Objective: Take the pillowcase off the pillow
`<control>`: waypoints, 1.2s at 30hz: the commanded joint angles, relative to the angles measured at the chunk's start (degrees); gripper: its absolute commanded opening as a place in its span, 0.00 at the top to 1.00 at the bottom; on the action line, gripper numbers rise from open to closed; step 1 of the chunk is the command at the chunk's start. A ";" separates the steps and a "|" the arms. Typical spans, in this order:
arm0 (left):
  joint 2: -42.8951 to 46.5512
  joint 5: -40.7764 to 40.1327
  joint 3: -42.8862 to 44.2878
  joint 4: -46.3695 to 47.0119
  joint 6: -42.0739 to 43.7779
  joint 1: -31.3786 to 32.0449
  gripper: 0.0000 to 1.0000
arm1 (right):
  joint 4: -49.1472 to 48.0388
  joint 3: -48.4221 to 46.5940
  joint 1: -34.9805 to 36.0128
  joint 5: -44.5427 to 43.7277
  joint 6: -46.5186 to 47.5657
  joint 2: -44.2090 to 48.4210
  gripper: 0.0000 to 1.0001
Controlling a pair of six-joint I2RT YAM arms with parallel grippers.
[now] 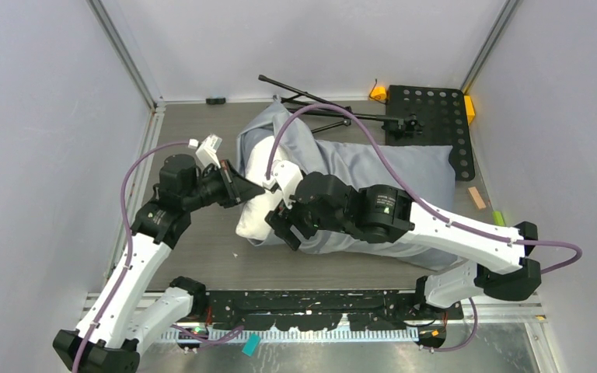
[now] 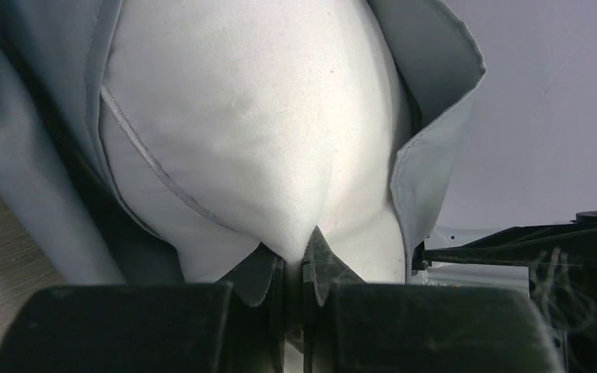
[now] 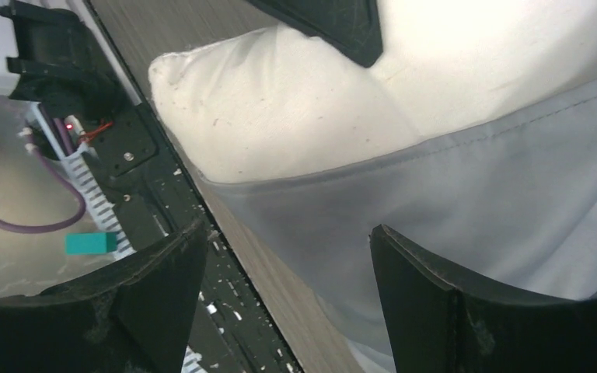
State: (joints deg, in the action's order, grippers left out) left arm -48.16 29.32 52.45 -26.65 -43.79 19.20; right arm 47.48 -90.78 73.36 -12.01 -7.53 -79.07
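Note:
The blue-grey pillowcase (image 1: 373,167) lies across the table and covers most of the white pillow (image 1: 258,217), whose left end sticks out of the case's opening. My left gripper (image 1: 242,189) is shut on a pinch of the pillow's white fabric; the left wrist view shows the pillow (image 2: 256,132) with the pillowcase (image 2: 427,132) folded back around it. My right gripper (image 1: 284,231) is open over the near edge of the pillowcase (image 3: 451,202), beside the exposed pillow corner (image 3: 280,109). It holds nothing.
A black perforated plate (image 1: 431,116) and thin black rods (image 1: 319,105) lie at the back right behind the pillow. A black rail (image 1: 319,299) runs along the table's near edge. White walls stand close on three sides. A small teal block (image 1: 250,344) lies in front.

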 commanded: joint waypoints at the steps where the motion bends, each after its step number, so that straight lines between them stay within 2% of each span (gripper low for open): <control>1: 0.38 -0.52 3.88 4.01 -1.50 0.22 1.00 | -7.71 0.13 0.43 -5.09 3.80 0.64 0.19; 4: -0.16 -1.20 4.81 2.60 -2.08 0.22 1.00 | -7.10 -0.47 0.46 -8.63 3.90 -2.81 0.19; 8: -0.59 -3.99 6.99 -0.45 -1.13 0.22 1.00 | -5.46 3.31 0.55 -13.64 2.05 -4.77 0.18; 12: -1.79 -8.95 10.11 -4.11 3.61 -0.14 1.00 | -5.13 11.01 0.56 -12.99 -0.39 -1.72 0.19; 18: -4.01 -12.14 15.67 -9.12 9.62 -4.43 1.00 | -3.21 21.66 0.27 -19.01 -3.21 1.92 0.19; 22: -4.57 -14.85 17.90 -12.20 12.16 -6.37 1.00 | -0.27 25.56 -1.10 -22.52 -6.82 3.17 0.20; 26: -4.01 -16.88 17.47 -12.81 12.68 -6.80 1.00 | 2.61 27.49 -4.30 -21.75 -9.55 5.51 0.21; 30: -3.47 -13.75 14.95 -10.56 10.96 -6.80 1.00 | 4.02 26.44 -4.84 -18.15 -9.16 7.55 0.17; 36: -1.98 -3.21 9.74 -3.02 7.46 -6.79 1.00 | 1.67 19.08 -4.89 -11.79 -6.12 10.14 0.16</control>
State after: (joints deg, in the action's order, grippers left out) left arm -53.10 21.80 63.53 -41.69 -34.79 13.72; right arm 44.34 -66.63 69.56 -24.77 -15.16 -71.70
